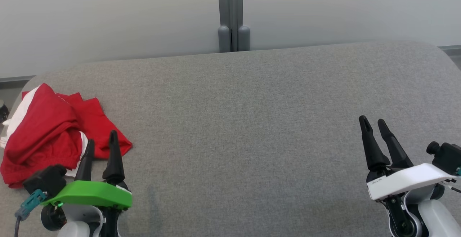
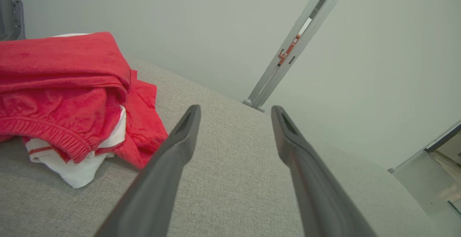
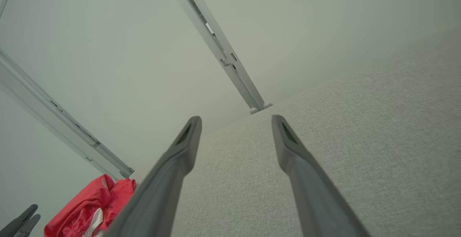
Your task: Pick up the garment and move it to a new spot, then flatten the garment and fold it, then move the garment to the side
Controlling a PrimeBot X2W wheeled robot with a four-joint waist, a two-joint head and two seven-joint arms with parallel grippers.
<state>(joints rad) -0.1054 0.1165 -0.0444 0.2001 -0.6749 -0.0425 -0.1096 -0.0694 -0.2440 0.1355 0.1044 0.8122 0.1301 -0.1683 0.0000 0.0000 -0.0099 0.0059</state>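
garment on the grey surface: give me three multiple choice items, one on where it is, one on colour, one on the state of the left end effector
1. In the head view, where does the garment lie on the grey surface?
A. far left
B. centre
C. far right

2. What colours is the garment?
A. blue and yellow
B. red and white
C. black and green

3. What state is the left end effector in?
A. shut on the garment
B. open, holding nothing
C. shut with nothing in it

Answers:
1 A, the crumpled heap sits by the left edge of the surface.
2 B, red cloth with white parts showing at the edges.
3 B, the left wrist view shows its two fingers spread with bare surface between them.
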